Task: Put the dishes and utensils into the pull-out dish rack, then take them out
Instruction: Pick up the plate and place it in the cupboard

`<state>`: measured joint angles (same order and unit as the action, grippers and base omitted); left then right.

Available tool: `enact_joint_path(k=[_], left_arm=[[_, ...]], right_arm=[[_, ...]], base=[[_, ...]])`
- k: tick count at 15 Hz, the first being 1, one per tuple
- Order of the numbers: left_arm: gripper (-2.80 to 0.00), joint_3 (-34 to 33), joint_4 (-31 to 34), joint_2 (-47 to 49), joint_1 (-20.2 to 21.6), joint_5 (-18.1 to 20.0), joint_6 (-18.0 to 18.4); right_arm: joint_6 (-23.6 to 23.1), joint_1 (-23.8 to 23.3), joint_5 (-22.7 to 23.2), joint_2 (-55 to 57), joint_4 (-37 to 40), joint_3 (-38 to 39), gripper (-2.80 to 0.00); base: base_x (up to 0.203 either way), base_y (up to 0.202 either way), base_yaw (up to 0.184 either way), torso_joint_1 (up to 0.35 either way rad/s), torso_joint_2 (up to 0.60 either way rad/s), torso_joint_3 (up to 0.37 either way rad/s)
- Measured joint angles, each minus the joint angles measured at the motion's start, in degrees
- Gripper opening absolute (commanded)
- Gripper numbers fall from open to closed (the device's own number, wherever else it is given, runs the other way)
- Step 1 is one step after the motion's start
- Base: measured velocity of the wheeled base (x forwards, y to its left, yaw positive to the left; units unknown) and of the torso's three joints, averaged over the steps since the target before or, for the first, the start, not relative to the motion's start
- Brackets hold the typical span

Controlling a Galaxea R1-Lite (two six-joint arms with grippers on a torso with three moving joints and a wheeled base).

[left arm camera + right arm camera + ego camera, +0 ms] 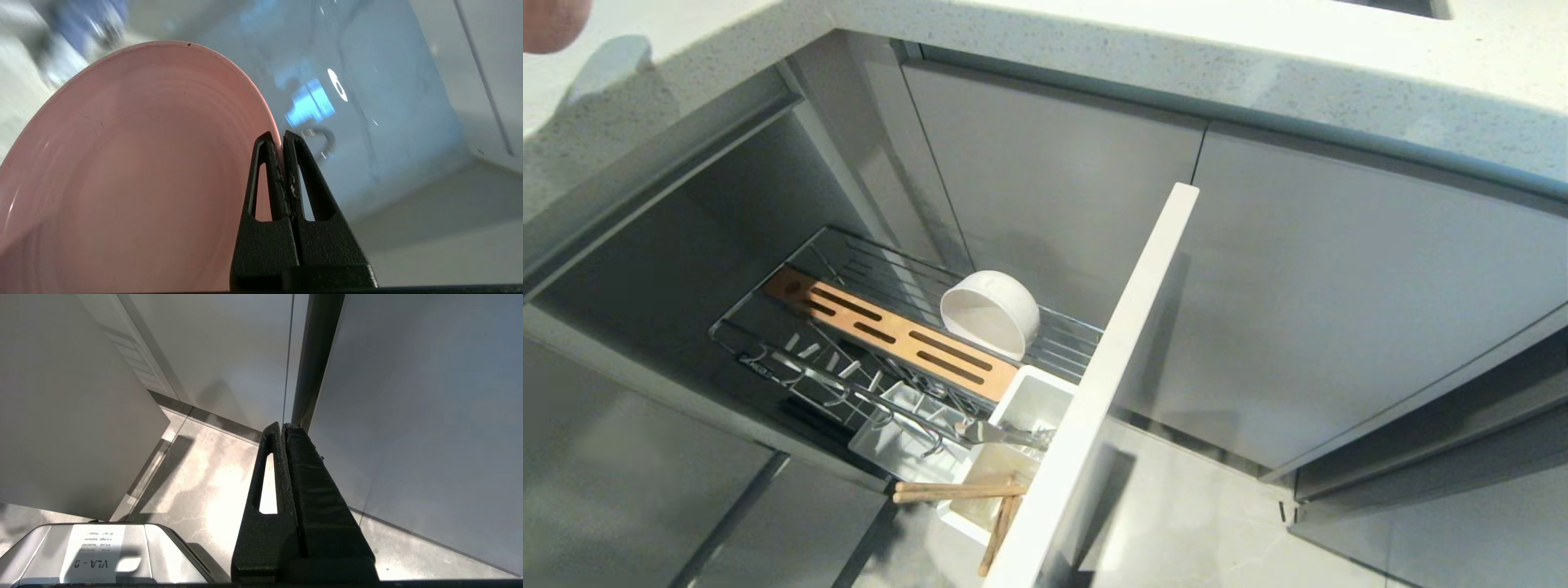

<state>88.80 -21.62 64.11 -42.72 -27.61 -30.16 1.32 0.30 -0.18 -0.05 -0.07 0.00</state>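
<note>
Plate (122, 171) pinched at rim by left gripper (282, 136) | bowl (990, 313) in rack (768, 327) | right gripper (284, 426) closed, empty

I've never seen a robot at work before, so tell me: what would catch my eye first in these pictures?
Probably the big pink plate, pinched at its rim by the left gripper and filling that arm's own camera view. Next, the pulled-out wire dish rack under the counter, with a white bowl tipped on its side behind the wooden strip. At the rack's front end, chopsticks and a spoon lie across the white cutlery box.
</note>
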Motion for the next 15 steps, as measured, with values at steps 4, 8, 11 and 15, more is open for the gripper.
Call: enact_joint_path(k=[4,8,11,15], left_arm=[[-2.8,-2.7,0.3,0.1,-9.8,-0.3,-0.7],[-2.8,-7.5,0.3,1.0,-15.4,-1.7,-1.5],[-2.8,-12.4,0.7,2.6,-17.6,-6.3,-6.9],[-2.8,-20.9,1.1,4.5,-19.5,-13.2,-15.5]], right_arm=[[0.0,0.0,0.0,0.0,0.0,0.0,-2.8],[0.0,0.0,0.0,0.0,0.0,0.0,-2.8],[0.0,0.0,0.0,0.0,0.0,0.0,-2.8],[0.0,0.0,0.0,0.0,0.0,0.0,-2.8]], base=[[0.0,0.0,0.0,0.0,0.0,0.0],[0.0,0.0,0.0,0.0,0.0,0.0],[0.0,0.0,0.0,0.0,0.0,0.0],[0.0,0.0,0.0,0.0,0.0,0.0]])
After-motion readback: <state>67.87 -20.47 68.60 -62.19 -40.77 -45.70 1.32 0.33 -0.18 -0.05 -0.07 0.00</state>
